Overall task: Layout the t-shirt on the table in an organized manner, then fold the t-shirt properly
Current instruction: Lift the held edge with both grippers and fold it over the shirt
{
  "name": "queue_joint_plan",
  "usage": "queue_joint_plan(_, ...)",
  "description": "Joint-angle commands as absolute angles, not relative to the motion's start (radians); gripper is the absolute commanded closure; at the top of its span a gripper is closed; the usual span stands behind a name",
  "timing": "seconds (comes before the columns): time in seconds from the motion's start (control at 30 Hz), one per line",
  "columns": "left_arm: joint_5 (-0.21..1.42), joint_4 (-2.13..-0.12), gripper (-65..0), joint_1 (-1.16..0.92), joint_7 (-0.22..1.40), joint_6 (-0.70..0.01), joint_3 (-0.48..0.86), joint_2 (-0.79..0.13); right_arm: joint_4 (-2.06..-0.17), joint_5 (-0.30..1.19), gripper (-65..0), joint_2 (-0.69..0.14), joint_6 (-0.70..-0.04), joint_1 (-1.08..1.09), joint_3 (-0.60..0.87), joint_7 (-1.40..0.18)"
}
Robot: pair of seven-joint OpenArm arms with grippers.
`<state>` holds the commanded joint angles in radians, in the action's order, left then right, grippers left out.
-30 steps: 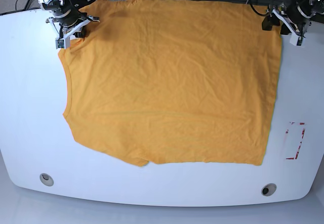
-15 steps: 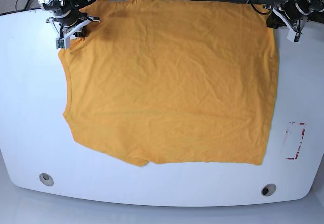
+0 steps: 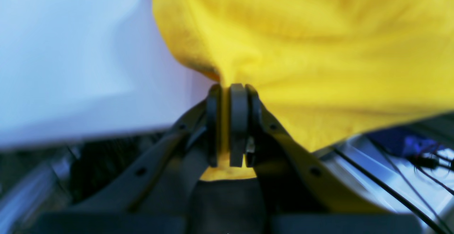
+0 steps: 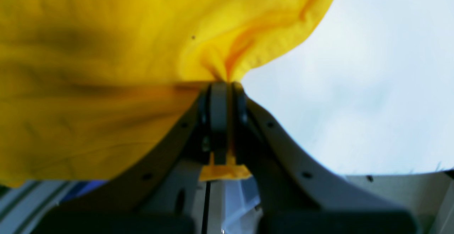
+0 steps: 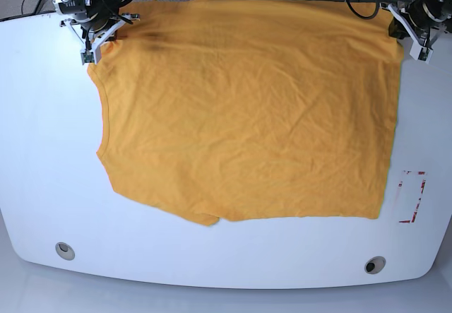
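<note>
T-shirt (image 5: 247, 108) far edge in frame

Bright, even light; blurred wrist views, sharp base view.

no readable text, labels or numbers anywhere

Dark grey curved gripper (image 3: 230, 92) fingers with small screw holes, black cables, white brackets.
</note>
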<state>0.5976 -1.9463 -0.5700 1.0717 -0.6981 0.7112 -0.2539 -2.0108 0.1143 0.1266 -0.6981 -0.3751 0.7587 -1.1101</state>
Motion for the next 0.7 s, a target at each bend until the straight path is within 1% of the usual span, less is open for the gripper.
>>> queue_joint_plan(0.1, 0.598, -1.969, -1.7, -0.555, 1.087, -0.698, 0.702, -0.254, -2.012, 0.114, 0.0, 0.127, -0.698, -0.363, 0.759, -1.121)
queue_joint_plan(0.33, 0.591, -1.968, -1.7, -0.407, 1.216, -0.698, 0.713, -0.254, -2.015, 0.114, 0.0, 0.120, -0.698, -0.318, 0.757, -1.125)
queue_joint_plan(0.5, 0.590, -1.965, -1.8, -0.346, 1.216, -0.698, 0.707, -0.254, -2.017, 0.114, 0.0, 0.102, -0.698, -0.285, 0.759, -1.125)
queue_joint_plan(0.7, 0.590, -1.963, -1.9, -0.292, 1.218, -0.698, 0.705, -0.254, -2.015, 0.114, 0.0, 0.101, -0.698, -0.228, 0.759, -1.125)
